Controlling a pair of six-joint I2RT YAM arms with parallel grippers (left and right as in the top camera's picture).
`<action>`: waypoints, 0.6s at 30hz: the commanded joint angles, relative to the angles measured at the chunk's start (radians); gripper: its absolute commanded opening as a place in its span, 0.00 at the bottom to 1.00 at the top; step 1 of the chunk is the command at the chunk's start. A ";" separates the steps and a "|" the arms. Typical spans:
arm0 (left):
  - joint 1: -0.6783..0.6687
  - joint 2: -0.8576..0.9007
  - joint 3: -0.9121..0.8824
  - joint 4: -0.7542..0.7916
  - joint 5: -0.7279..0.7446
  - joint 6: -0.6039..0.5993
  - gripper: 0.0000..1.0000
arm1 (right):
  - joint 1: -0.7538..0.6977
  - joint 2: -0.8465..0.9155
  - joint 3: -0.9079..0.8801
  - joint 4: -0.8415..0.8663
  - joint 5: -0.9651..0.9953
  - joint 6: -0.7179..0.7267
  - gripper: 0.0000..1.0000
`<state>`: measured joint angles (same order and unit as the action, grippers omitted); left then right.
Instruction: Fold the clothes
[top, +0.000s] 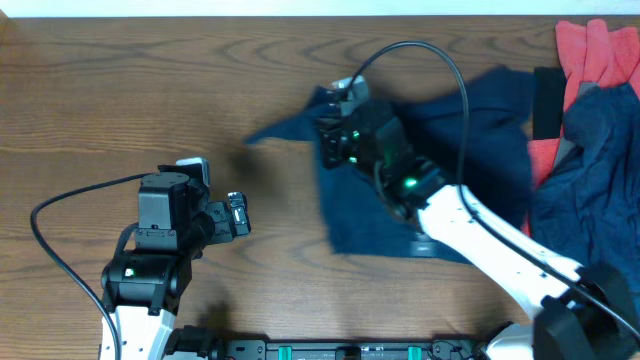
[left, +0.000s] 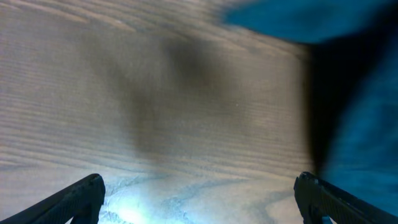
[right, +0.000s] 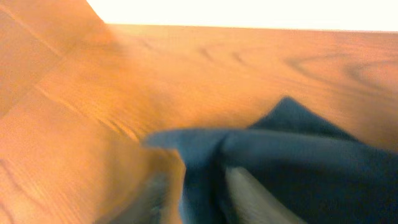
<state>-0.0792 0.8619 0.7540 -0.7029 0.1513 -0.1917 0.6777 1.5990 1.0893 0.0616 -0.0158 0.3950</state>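
The dark navy shorts (top: 440, 130) are partly up in the air right of centre, with one pointed corner (top: 262, 134) stretched out to the left. My right gripper (top: 335, 120) is at the shorts' upper left part. In the blurred right wrist view its fingers (right: 208, 196) are opening around a fold of the navy shorts (right: 298, 155). My left gripper (top: 237, 213) is open and empty, well above bare table left of the shorts. In the left wrist view its jaws (left: 199, 199) are wide apart, with the navy shorts (left: 367, 112) at the right edge.
A pile of other clothes sits at the right edge: coral red cloth (top: 590, 50) on top and navy cloth (top: 590, 190) below it. The right arm's black cable (top: 440, 60) arcs over the shorts. The wooden table (top: 120, 90) stretches to the left.
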 joint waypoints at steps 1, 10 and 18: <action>0.004 0.000 0.008 0.001 0.007 -0.014 0.98 | 0.004 0.019 0.008 0.032 0.049 0.054 0.71; 0.004 0.026 0.007 0.002 0.208 -0.036 0.98 | -0.162 -0.064 0.008 -0.376 0.228 0.004 0.99; -0.019 0.217 0.007 0.005 0.353 -0.243 0.98 | -0.414 -0.174 0.008 -0.688 0.300 0.004 0.99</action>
<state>-0.0837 1.0142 0.7540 -0.6991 0.4179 -0.3225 0.3229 1.4597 1.0889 -0.5884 0.2386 0.4091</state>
